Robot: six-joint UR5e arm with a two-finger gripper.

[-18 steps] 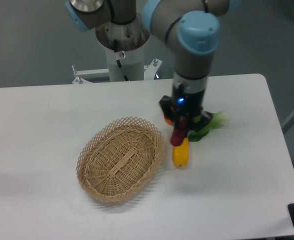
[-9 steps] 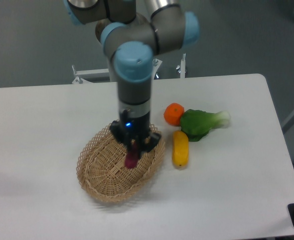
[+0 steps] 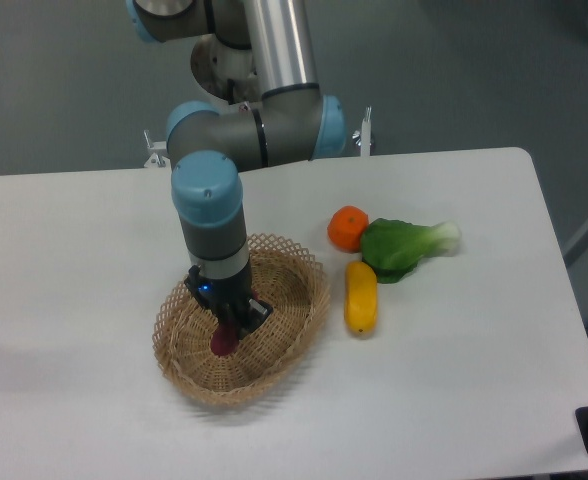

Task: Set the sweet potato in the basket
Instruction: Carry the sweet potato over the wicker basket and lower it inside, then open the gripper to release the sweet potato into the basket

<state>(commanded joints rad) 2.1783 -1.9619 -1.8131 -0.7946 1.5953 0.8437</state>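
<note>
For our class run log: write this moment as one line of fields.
phase: placing | gripper: shut on sweet potato, low over basket | release: not yet | bystanders: yellow vegetable, orange, leafy green right of basket

Sweet potato (image 3: pixel 222 341): small, magenta, hanging end-down over basket (image 3: pixel 294 310). Basket: tan oval wicker, upright on worktop.

White table (image 3: pixel 94 250) holding a wicker basket (image 3: pixel 294 305), orange (image 3: pixel 348 227), leafy green (image 3: pixel 402 248) and yellow vegetable (image 3: pixel 361 297).
</note>
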